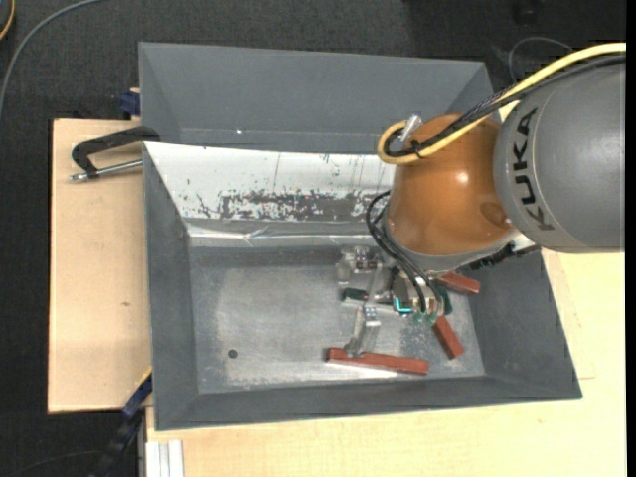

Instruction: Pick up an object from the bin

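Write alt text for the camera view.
The claw hangs low in a grey bin, close to a long reddish-brown strip lying by the near wall. Two shorter reddish pieces lie to its right.

Glare streaks bin (248, 172) back wall; floor dimmer, light probably overhead.

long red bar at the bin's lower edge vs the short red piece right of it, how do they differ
The long red bar is clearly longer than the short red piece. The long red bar lies nearly level across the view; the short red piece slants diagonally. Both are reddish-brown strips on the bin floor.
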{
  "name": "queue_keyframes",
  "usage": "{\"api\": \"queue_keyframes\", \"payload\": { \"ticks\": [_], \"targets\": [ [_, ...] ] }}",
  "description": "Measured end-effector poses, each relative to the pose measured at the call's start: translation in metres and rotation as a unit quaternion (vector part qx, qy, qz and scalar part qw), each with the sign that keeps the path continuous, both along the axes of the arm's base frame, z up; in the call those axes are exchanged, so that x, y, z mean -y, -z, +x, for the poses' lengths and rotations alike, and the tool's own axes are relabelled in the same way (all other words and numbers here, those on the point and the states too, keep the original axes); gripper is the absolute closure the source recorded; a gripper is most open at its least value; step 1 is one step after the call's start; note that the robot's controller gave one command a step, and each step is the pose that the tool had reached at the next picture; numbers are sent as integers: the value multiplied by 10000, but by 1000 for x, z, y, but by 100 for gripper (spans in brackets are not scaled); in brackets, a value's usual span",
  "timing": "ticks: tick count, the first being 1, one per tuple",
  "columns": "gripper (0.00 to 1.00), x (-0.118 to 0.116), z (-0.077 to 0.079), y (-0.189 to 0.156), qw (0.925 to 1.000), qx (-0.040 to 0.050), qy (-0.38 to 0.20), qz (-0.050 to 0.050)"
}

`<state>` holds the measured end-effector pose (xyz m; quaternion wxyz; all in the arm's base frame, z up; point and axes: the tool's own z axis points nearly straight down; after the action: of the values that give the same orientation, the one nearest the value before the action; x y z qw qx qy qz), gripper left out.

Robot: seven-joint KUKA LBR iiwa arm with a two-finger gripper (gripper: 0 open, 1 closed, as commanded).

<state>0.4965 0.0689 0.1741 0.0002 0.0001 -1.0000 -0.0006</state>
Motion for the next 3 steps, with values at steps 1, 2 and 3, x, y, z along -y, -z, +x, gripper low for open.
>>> {"api": "queue_keyframes", "payload": {
  "ticks": [1,2,3],
  "targets": [
    [0,57,50,104,9977,2,671,-2],
    [0,91,59,72,9947,45,1026,-4],
    [0,80,68,73,9839,28,1789,5]
  ]
}}
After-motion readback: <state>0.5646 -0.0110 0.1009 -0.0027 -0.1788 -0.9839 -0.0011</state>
